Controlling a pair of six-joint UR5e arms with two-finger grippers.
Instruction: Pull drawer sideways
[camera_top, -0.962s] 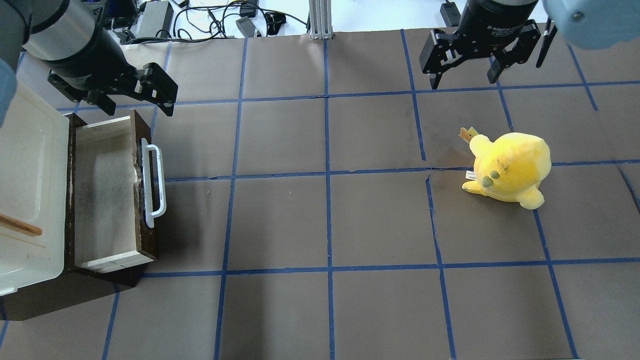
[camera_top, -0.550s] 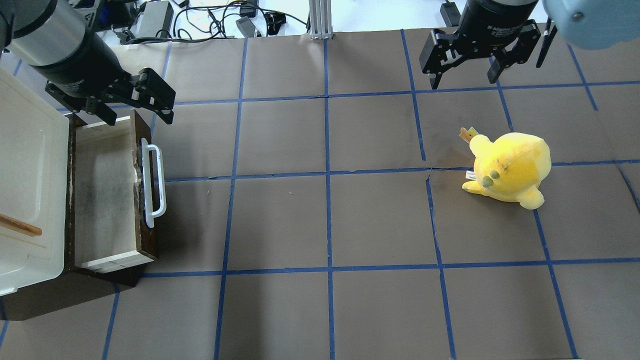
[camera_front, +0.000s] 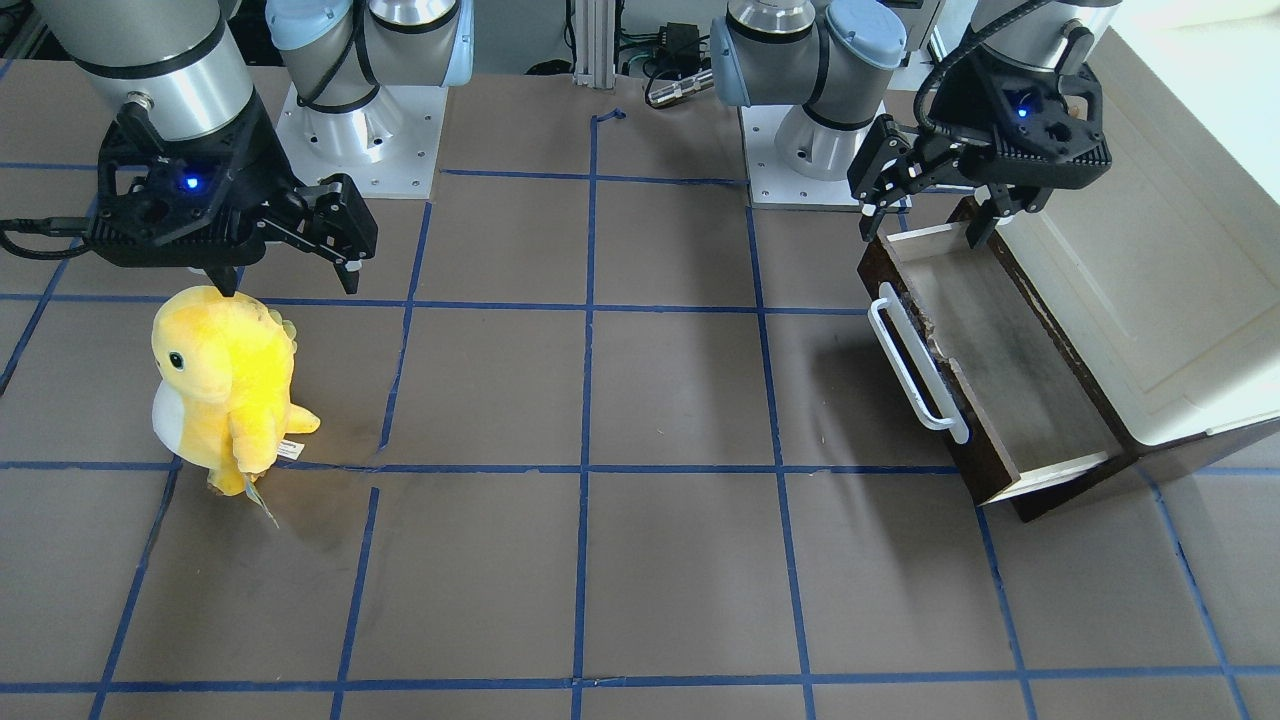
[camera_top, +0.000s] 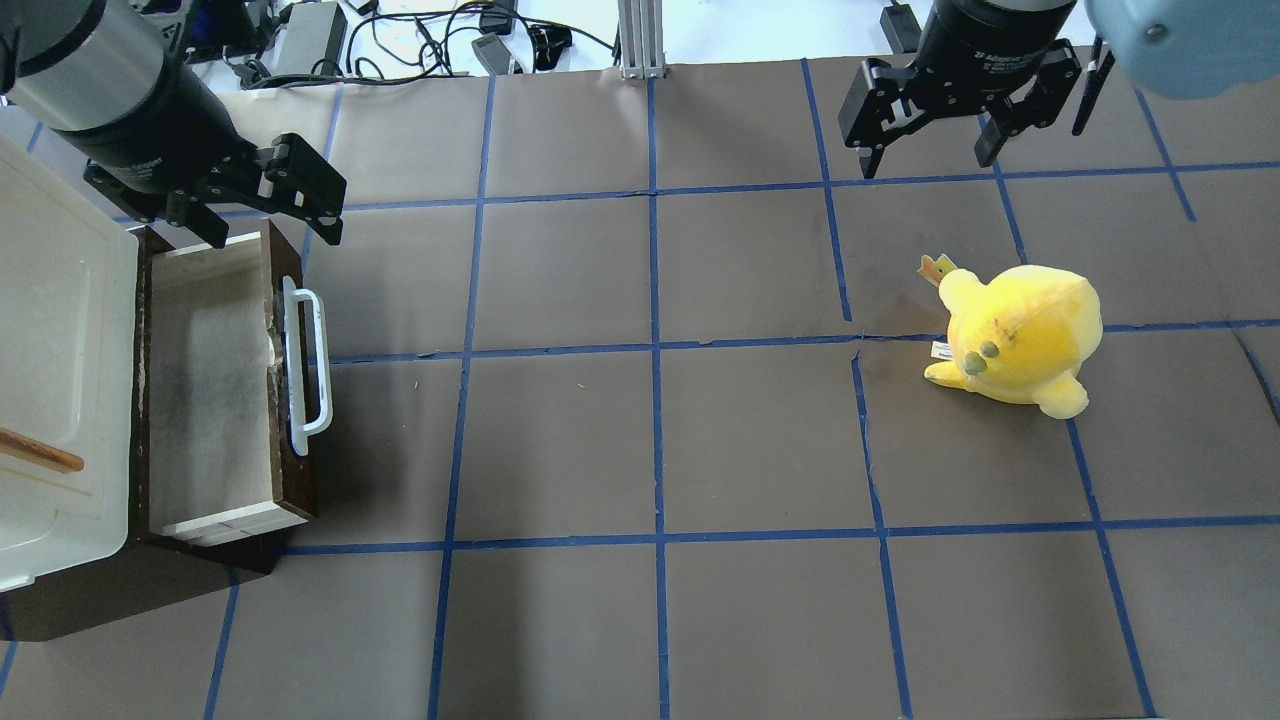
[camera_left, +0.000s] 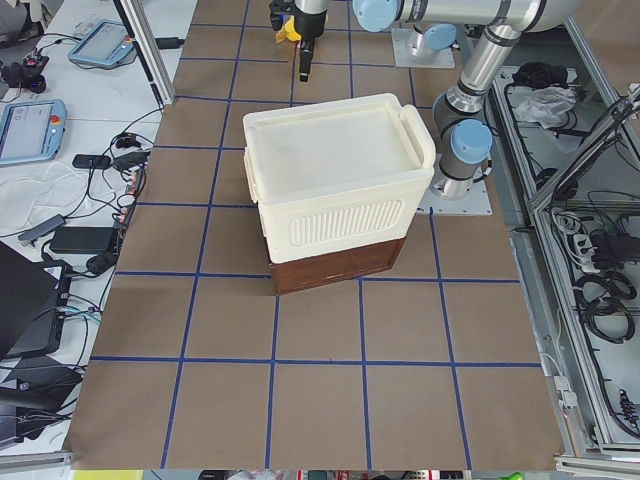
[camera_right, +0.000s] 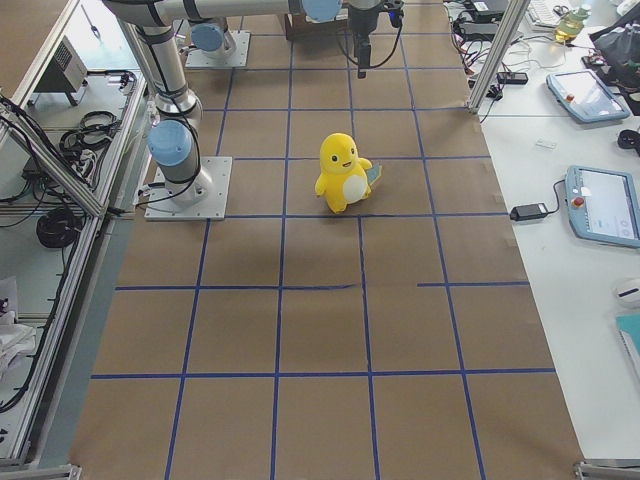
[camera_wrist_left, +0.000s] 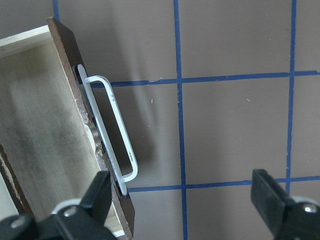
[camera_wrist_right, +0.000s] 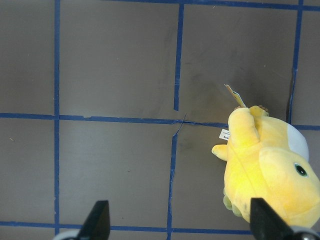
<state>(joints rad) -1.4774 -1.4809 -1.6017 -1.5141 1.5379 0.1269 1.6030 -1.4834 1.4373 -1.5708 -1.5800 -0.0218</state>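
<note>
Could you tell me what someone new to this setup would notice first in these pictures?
The bright yellow plush toy stands alone on the right half of the table. At the left edge the drawer sits pulled open from beneath a cream-white cabinet, its white bar handle facing the middle. The open left pincer hovers over the drawer's far end.

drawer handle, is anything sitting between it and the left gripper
Nothing visible does. The left gripper hangs open over one end of the drawer, and the white handle is bare. The yellow plush toy stands well away.
</note>
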